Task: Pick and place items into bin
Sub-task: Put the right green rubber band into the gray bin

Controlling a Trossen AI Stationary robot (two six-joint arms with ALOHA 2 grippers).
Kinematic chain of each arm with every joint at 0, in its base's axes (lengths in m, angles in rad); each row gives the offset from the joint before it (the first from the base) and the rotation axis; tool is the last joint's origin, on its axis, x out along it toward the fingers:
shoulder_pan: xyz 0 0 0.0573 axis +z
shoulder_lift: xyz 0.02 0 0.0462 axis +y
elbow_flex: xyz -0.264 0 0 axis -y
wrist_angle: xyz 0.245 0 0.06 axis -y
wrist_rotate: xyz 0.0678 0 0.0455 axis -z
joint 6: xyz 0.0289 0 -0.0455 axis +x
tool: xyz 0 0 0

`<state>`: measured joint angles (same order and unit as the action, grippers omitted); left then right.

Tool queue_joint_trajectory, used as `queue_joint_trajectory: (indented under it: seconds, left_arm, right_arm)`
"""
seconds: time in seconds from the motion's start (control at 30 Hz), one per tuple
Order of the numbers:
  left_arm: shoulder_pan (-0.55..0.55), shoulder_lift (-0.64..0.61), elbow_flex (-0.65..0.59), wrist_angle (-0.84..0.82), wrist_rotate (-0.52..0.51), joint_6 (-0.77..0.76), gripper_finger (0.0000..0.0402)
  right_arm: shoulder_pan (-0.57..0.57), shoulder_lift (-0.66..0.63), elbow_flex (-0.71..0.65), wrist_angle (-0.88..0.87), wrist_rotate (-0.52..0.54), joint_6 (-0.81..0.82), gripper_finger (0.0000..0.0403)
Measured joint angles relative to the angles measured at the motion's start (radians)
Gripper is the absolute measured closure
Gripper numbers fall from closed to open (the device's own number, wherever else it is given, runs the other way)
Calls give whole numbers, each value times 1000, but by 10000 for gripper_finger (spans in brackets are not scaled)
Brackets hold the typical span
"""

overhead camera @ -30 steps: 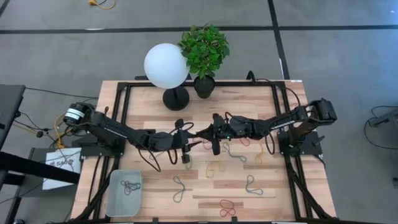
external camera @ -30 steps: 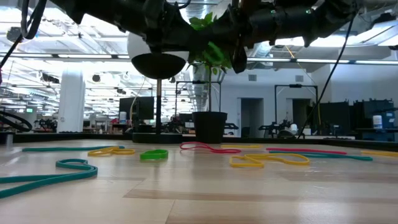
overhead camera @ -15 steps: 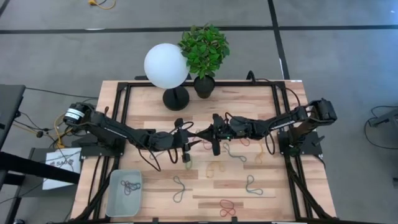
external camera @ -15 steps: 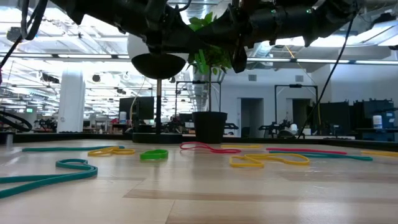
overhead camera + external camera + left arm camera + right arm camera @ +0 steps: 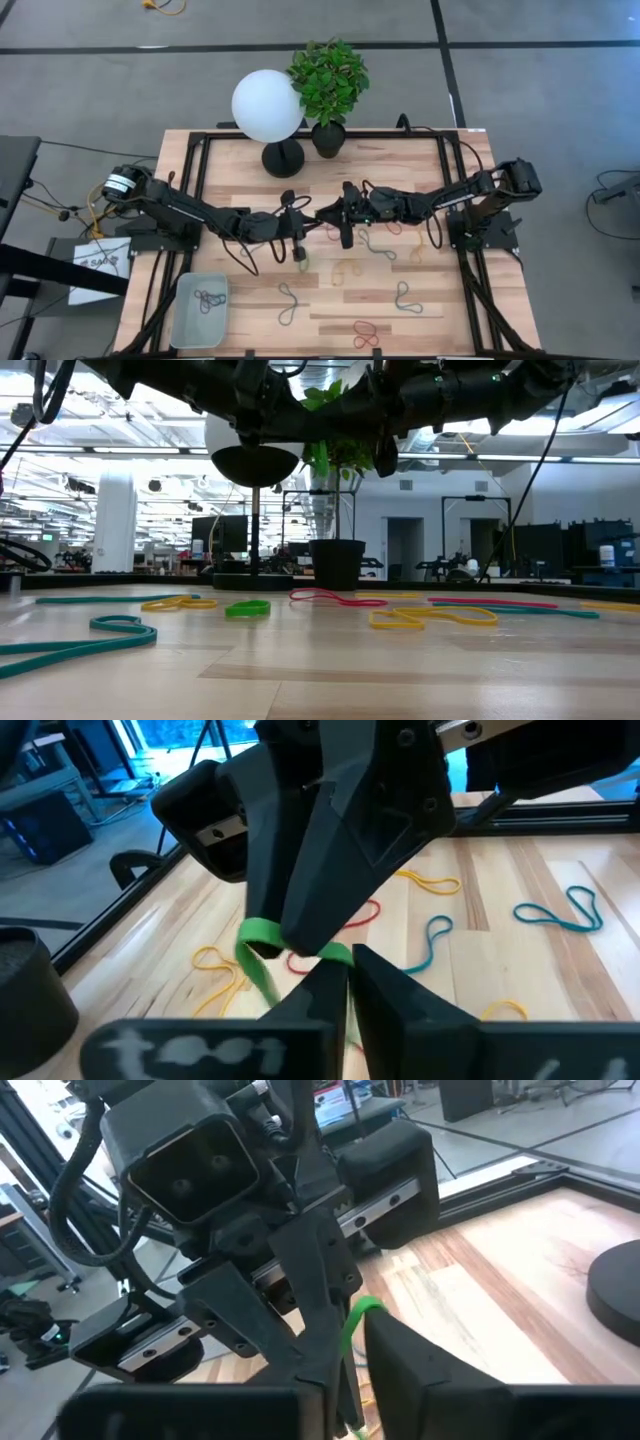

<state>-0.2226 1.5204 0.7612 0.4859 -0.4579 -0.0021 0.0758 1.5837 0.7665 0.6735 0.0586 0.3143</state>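
left pincer (image 5: 335, 982) is pinching shut on a green band (image 5: 262, 935) above mid-tabletop (image 5: 330, 300), where a second ago it was gaping; right pincer (image 5: 352, 1342), tip to tip with it, is loosening round that band. lamp (image 5: 268, 105) and plant (image 5: 328, 78) are standing behind; bin (image 5: 190, 320) is sitting at the front-left corner.

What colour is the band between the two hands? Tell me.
Green band, clearest in the left wrist view.

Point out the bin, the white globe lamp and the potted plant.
bin (image 5: 184, 318): high view, bare floor near its left wall.
white globe lamp (image 5: 267, 106): high view, middle of the globe.
potted plant (image 5: 328, 78): high view, the leaves.
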Motion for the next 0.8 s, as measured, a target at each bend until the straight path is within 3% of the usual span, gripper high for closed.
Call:
queue_joint_trajectory:
  seconds: [0.4, 0.6, 0.8]
  left_arm:
    - [-19, 0, 0, -12, 0, -1, 401]
    - [-89, -33, 0, -87, -5, -12, 401]
    - [-207, -188, 0, -293, -20, -152, 401]
  right_arm:
    - [45, 0, 0, -58, -10, 0, 262]
    - [123, 0, 0, -162, -8, 0, 248]
    - [186, 0, 0, -299, -8, 0, 251]
